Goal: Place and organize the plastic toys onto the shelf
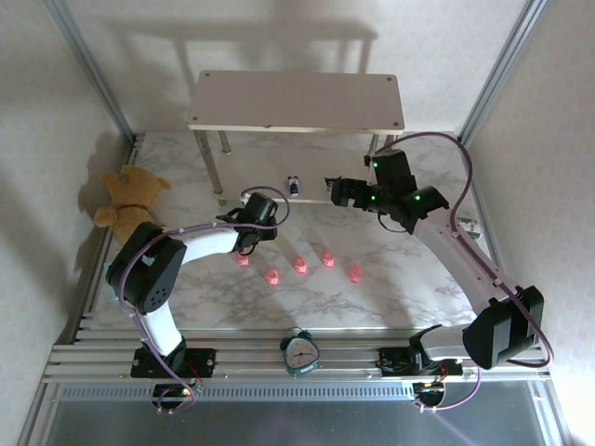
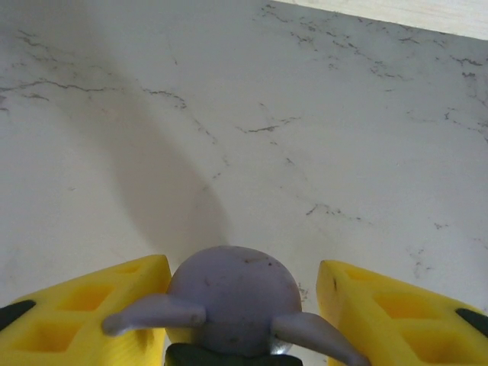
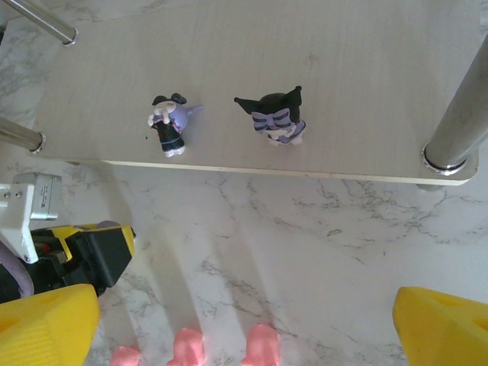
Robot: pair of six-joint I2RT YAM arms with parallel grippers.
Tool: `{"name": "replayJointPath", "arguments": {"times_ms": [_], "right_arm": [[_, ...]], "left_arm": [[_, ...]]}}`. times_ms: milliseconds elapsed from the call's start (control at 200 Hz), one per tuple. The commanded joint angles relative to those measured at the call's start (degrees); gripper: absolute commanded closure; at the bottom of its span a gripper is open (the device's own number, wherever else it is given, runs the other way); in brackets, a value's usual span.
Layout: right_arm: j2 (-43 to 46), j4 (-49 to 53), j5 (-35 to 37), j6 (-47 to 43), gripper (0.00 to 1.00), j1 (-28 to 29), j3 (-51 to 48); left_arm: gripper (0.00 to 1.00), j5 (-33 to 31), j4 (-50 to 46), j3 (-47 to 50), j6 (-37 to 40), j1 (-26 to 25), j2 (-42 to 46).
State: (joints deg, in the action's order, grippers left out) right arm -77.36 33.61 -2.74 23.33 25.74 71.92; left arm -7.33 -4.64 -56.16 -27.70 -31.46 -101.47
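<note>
**Left gripper** (image 2: 244, 268): the jaws stand part-way apart, on either side of a purple figurine (image 2: 229, 293). The figurine sits on the marble table (image 2: 305, 114) between the yellow fingers (image 2: 84, 313). Bare table shows between its head and the right-hand finger. Contact on the other side cannot be told. The figurine is not clamped.

**Right gripper** (image 3: 244, 305): the jaws stand fully apart and hold nothing. It hangs over the table just in front of the shelf (image 1: 296, 100).

**Shelf, lower board** (image 3: 343, 61): two dark figurines stand upright near its front edge:
- one with its hands raised (image 3: 169, 122);
- one with a striped bow (image 3: 278, 118), to its right and well apart from it.

**Shelf, top board**: bare.

**Pigs**: five pink pigs stand on the table in front of the shelf, in a loose row between the two arms:
- first (image 1: 244, 261), just beside the left gripper;
- second (image 1: 272, 276);
- third (image 1: 300, 267);
- fourth (image 1: 328, 259);
- fifth (image 1: 354, 272).
</note>
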Motion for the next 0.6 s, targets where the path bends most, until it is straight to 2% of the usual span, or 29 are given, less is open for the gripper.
{"name": "replayJointPath", "arguments": {"times_ms": [0, 240, 596], "right_arm": [[-0.2, -1.2, -1.0, 0.1, 0.01, -0.4, -0.4], [-0.7, -1.2, -1.2, 0.5, 0.01, -0.4, -0.3], [0.1, -1.4, -0.9, 0.9, 0.01, -0.4, -0.5]], "left_arm": [[0.58, -1.3, -1.9, -1.1, 1.7, -0.4, -0.2], [0.71, 1.3, -0.4, 0.1, 2.5, -0.3, 0.8], [0.73, 2.6, 1.2, 1.5, 3.2, 0.7, 6.2]]}}
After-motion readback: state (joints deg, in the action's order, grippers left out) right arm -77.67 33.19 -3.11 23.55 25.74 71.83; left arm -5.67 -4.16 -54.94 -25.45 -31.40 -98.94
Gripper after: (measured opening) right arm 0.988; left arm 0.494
